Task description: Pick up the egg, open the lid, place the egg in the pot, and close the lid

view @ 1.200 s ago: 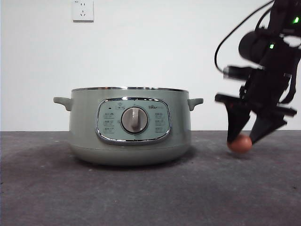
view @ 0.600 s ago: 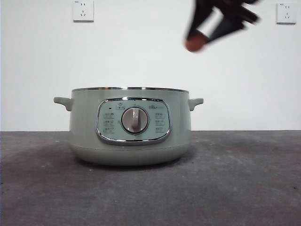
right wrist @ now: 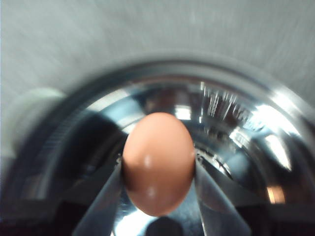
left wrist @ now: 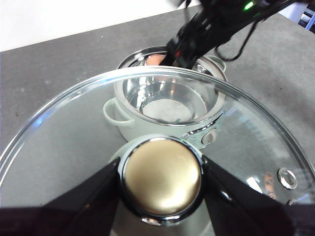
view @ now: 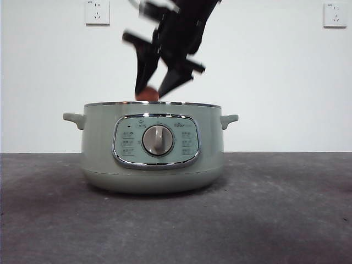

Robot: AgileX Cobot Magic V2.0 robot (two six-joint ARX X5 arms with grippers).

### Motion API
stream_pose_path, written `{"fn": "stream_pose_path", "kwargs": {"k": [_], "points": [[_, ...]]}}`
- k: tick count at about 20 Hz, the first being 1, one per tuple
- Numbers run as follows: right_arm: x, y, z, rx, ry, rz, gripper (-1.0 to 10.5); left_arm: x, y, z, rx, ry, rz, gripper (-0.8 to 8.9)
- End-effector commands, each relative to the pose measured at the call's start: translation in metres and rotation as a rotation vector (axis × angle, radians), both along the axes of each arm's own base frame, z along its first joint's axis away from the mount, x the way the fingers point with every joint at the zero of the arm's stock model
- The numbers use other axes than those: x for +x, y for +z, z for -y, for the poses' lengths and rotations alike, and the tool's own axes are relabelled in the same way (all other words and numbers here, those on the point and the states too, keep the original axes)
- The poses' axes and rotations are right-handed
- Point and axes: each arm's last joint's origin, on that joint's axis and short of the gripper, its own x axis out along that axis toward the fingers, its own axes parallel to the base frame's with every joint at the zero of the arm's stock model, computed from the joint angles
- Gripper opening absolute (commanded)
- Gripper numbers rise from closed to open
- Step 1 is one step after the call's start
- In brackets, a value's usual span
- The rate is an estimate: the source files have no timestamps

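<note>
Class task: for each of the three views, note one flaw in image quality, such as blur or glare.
Front view: the right gripper with the egg is motion-smeared. Right wrist view: the pot behind is soft, with glare. Left wrist view: reflections streak the lid.

**A:** Where is the egg (right wrist: 158,163)?

**B:** Just above the pot's (view: 152,147) steel rim, at about eleven o'clock from the silver dial in the front view. It is reddish-brown, smooth, long axis roughly upright, pinched on both sides between the right gripper's (view: 152,92) jaws.

**A:** And the pot?

**B:** Sage-green, round, upright on the dark table, uncovered. Two small side handles stick out at three and nine o'clock. The shiny inner bowl is open to view from the left wrist.

**A:** The lid (left wrist: 74,128)?

**B:** Off the pot, held up above and apart from it. Domed clear glass, steel rim, round knob clamped between the left gripper's (left wrist: 161,179) jaws.
</note>
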Motion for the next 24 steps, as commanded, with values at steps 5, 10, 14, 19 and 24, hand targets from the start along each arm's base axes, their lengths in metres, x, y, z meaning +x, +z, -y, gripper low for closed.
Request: {"fn": "stream_pose_path", "kwargs": {"k": [5, 10, 14, 19, 24], "points": [[0.01, -0.044, -0.008, -0.124, 0.025, -0.063, -0.1, -0.003, 0.007, 0.0, -0.027, -0.018, 0.061, -0.09], [0.01, -0.064, -0.007, -0.207, 0.043, -0.122, -0.1, -0.003, 0.007, 0.0, -0.026, -0.018, 0.061, -0.09], [0.009, -0.07, -0.007, -0.229, 0.042, -0.146, -0.1, -0.003, 0.007, 0.0, -0.021, -0.022, 0.064, -0.09], [0.008, -0.059, -0.01, -0.219, 0.046, -0.135, 3.9, -0.003, 0.007, 0.0, -0.018, -0.022, 0.065, -0.09], [0.001, 0.024, -0.007, -0.169, 0.05, -0.073, 3.9, -0.002, 0.008, 0.0, -0.014, -0.026, 0.079, -0.09]]}}
